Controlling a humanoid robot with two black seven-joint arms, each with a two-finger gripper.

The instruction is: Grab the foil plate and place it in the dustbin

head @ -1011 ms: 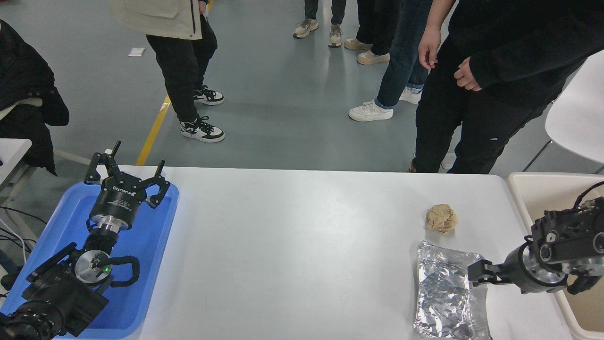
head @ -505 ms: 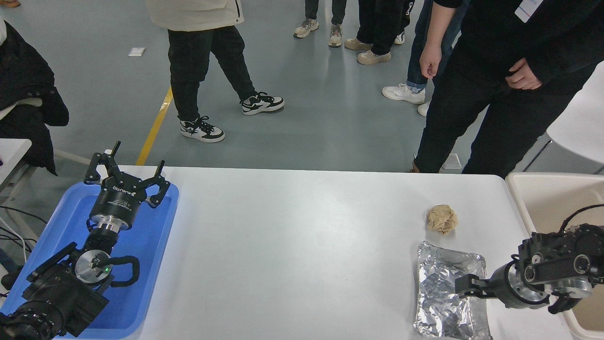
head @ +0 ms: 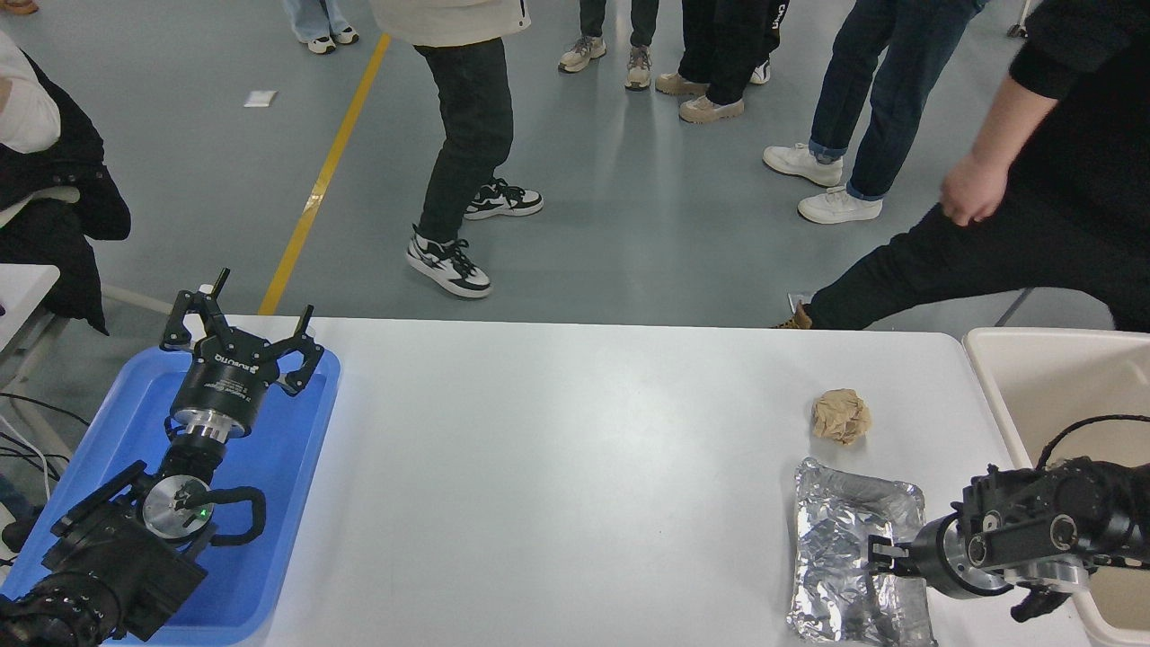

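Note:
The foil plate (head: 840, 539) lies at the table's front right, shiny and crinkled, its long side running away from me. My right gripper (head: 885, 559) comes in from the right edge, points left and sits low over the plate's right half, near its right rim. I cannot tell whether it touches the foil. The dustbin (head: 988, 377), beige with a cream rim, stands against the table's right end, behind my right arm. My left gripper (head: 238, 328) is parked open over the blue tray at the lower left.
A crumpled tan paper ball (head: 841, 415) lies just beyond the foil plate. A shallow blue tray (head: 287, 449) sits at the table's left end. Several people stand or walk past the far side; one in black (head: 1033, 234) leans close to the far right corner.
My right gripper has moved down and to the left, from the plate's far right corner to low over its right half. The people behind the table have shifted. The left arm has not moved.

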